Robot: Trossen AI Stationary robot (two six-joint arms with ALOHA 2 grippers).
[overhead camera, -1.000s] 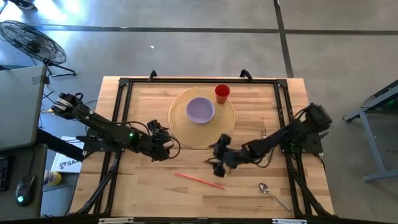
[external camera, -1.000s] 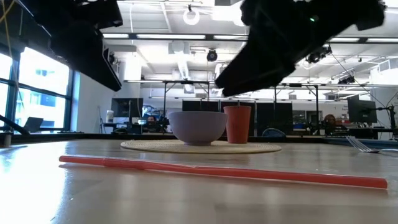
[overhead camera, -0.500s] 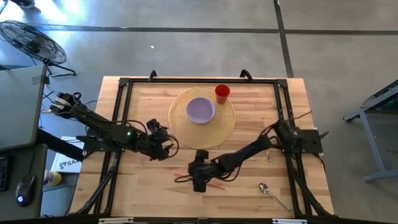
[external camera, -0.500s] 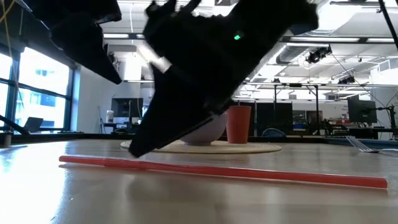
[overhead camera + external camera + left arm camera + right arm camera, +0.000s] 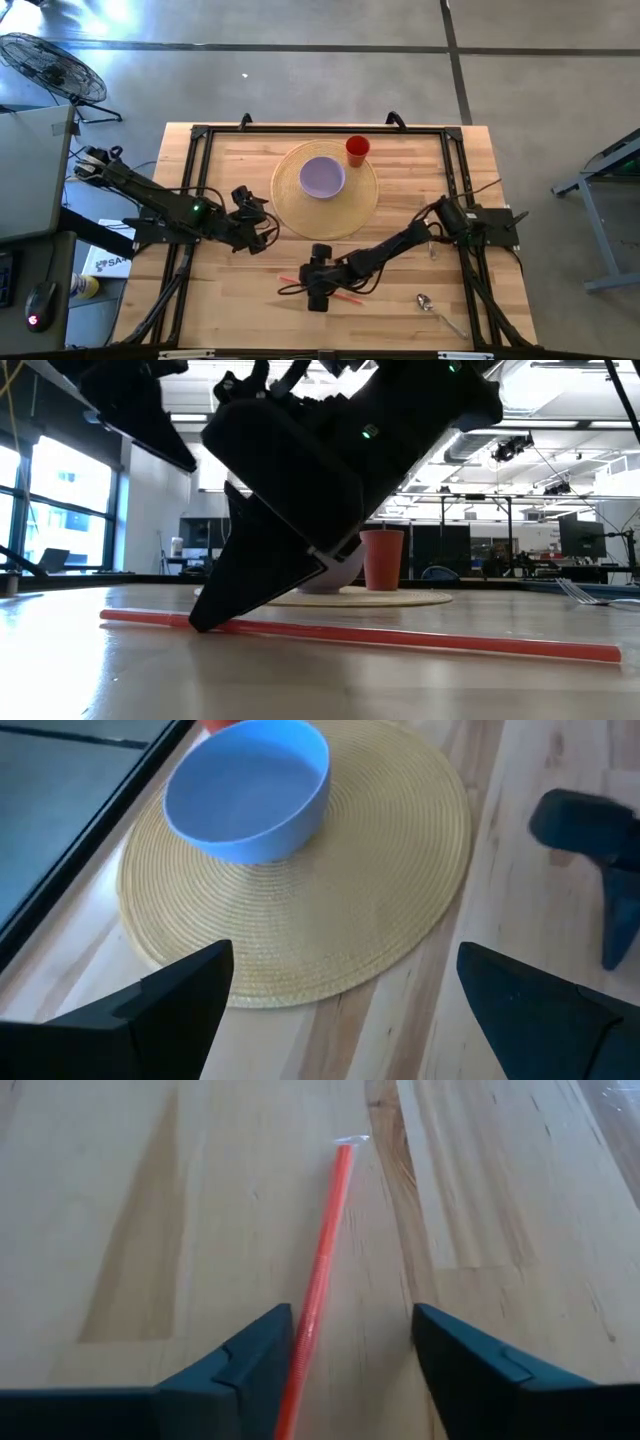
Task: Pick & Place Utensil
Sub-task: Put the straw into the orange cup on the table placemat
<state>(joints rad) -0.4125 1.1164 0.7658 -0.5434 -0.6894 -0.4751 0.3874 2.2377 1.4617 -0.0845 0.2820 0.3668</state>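
Observation:
A thin red straw [image 5: 345, 296] lies flat on the wooden table near its front edge; it also shows in the low view [image 5: 430, 638] and the right wrist view [image 5: 327, 1240]. My right gripper [image 5: 318, 292] is open and low over the straw's left part. Its two fingers [image 5: 240, 1370] stand on either side of the straw, tips down at the table [image 5: 200, 622]. My left gripper [image 5: 262, 222] is open and empty, hovering by the near left rim of the woven placemat [image 5: 380, 910]. My right gripper comes at the straw slanting down from the table's right, with the straw [image 5: 300, 1350] running between its open fingers, close beside one of them. I cannot tell whether that finger touches the straw. The straw lies flat on the table.
A purple bowl [image 5: 322, 177] and a red cup [image 5: 357, 150] stand on the round placemat [image 5: 360, 205] at the far middle. A spoon [image 5: 437, 309] lies near the front right, a fork [image 5: 425, 213] at the right. Black frame rails run along the table's edges.
My right gripper has gone from beside the placemat's near rim toward the table's near left and down, and now stands low over the red straw with its fingers astride it. The straw has stayed where it was.

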